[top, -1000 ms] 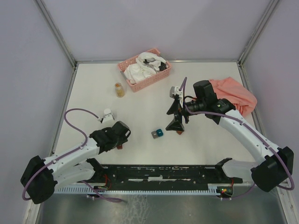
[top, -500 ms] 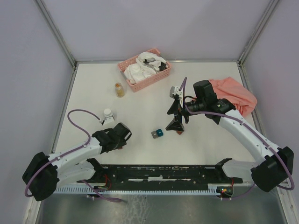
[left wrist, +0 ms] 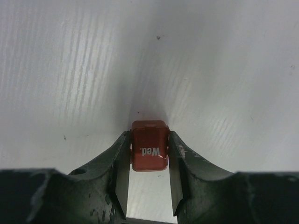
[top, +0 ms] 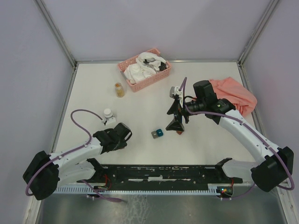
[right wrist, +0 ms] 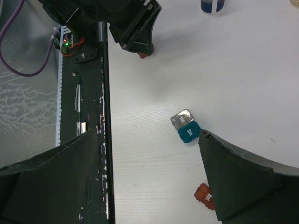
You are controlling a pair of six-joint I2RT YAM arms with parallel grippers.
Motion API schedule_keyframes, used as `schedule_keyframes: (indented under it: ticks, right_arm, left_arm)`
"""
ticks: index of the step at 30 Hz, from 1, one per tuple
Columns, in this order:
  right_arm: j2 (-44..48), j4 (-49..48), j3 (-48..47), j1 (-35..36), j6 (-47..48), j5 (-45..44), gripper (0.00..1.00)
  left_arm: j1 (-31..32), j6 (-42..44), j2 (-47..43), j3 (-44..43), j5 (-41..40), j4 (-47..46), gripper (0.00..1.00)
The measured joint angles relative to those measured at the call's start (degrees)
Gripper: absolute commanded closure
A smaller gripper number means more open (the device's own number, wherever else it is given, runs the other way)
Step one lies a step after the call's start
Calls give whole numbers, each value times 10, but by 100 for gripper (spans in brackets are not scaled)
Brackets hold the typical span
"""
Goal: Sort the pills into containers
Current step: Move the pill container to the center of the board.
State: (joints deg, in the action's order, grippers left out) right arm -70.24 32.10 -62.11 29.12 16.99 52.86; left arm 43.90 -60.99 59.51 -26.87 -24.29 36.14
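**deskwatcher:** ok so what's the left pincer (left wrist: 149, 136) actually got?

**yam_fan:** It's closed down to a narrow gap on a small dark red cube-shaped box (left wrist: 149, 151) marked "Wed.". Its fingers (left wrist: 122, 161) lie flat against both sides, and the box sits on the white desk (left wrist: 210, 70). From the top camera that's roughly 8 o'clock on the desk, close to the black rail (top: 163, 171) along the near edge.

**deskwatcher:** and the right one?

**yam_fan:** The right pincer (top: 175, 116) is spread really wide with nothing gripped, hanging over mid-desk. Under it a grey cube-shaped box (right wrist: 181, 118) and a teal cube-shaped box (right wrist: 188, 133) touch each other. A second dark red cube-shaped box (right wrist: 203, 193) sits at 3 o'clock from them, half hidden by a finger. That finger isn't touching it.

**deskwatcher:** pills? room to move?

**yam_fan:** The yellowish-amber pills are inside a small clear white-capped jar (top: 120, 89), upright at 11 o'clock and well apart from both pincers. A pink slatted basket (top: 150, 83) is at 12 and a salmon cloth (top: 236, 95) at 2. Bare desk runs between the jar and the cubes. A small white-capped bottle (top: 108, 113) stands near the left arm, at its 11 o'clock.
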Motion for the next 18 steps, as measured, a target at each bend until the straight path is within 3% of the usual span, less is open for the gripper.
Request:
schedule_keyframes:
  ticks: [5,18]
  right_arm:
    - [0,1,0,0,0,0,1]
    - [0,1,0,0,3,-3,1]
  left_arm:
    - [2,28,2,-1,26,-17,77]
    - [69,118,109,-80,78,-76,78]
